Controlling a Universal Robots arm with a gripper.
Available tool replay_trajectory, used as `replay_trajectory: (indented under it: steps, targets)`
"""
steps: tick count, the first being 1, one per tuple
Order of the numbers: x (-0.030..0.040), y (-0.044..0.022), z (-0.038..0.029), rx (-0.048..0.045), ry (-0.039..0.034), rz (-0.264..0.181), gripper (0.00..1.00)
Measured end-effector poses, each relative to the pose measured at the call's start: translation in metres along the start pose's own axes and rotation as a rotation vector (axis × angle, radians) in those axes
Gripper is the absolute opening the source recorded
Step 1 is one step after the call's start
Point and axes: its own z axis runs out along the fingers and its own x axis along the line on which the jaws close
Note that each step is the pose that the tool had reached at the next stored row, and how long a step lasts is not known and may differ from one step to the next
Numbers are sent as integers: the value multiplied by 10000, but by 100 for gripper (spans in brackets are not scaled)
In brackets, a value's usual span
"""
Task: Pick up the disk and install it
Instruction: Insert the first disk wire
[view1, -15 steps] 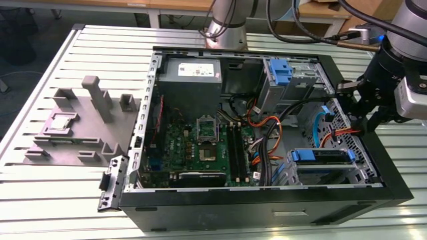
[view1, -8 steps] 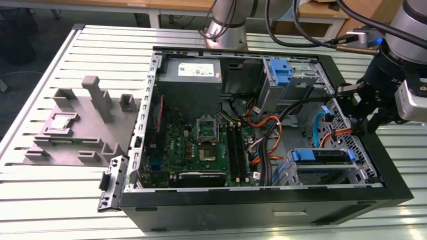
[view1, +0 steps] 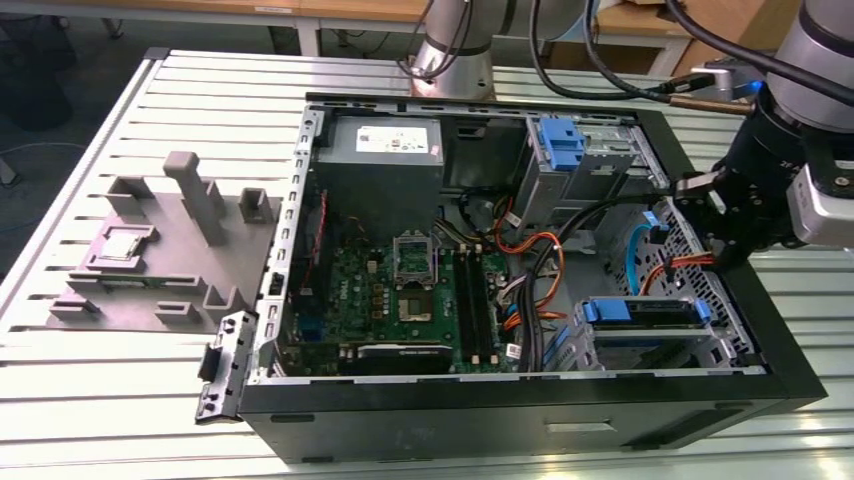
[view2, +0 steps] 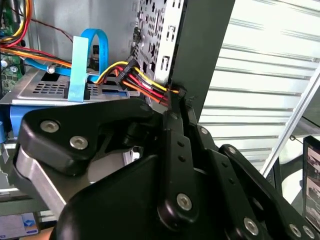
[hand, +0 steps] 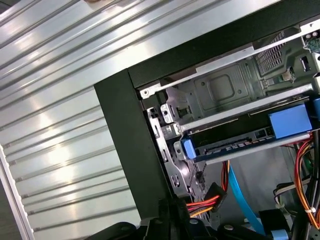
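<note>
**One disk sits in the drive cage while the gripper hangs at the case wall**

We see the open computer case (view1: 787, 385) lying on a slatted metal table (view1: 134, 400), its inside facing up. In the exterior view the arm comes in from the exterior view's right, and the gripper (view1: 727, 245) hangs at the case's wall on that side, just inside the rim. In the second wrist view the two black fingers (view2: 172, 135) are almost tip to tip with a small gap and nothing between them, so we read the gripper (view2: 175, 95) as nearly closed and empty. Their tips sit right at the perforated metal wall (view2: 160, 40), beside a bundle of yellow, red and orange cables (view2: 137, 80).

We find the disk (view1: 641, 315) seated in the drive cage (view1: 567, 345) in the near corner of the case on the exterior view's right, its blue carrier frame showing along the top edge. In the first wrist view the disk (hand: 250, 145) lies in a slot of the grey metal cage (hand: 220, 95), a blue tab at each end. The gripper is near it but apart from it.

Elsewhere in the case we see a green motherboard (view1: 400, 290), a grey power supply (view1: 380, 150) at the far end and a blue latch (view1: 561, 145) beside it. A grey fixture block (view1: 160, 250) stands on the table at the exterior view's left.
</note>
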Motion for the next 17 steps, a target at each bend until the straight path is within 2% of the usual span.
replay_trajectory:
  steps: [3,7,12,14,17]
  targets:
    - [8,-4,-33,-1,-1,-1,17]
    - [8,-4,-35,-4,-1,-1,17]
    - [-85,30,-62,-49,15,-15,17]
    - [-103,37,-68,-107,44,57,17]
    - [-104,37,-67,-245,112,581,17]
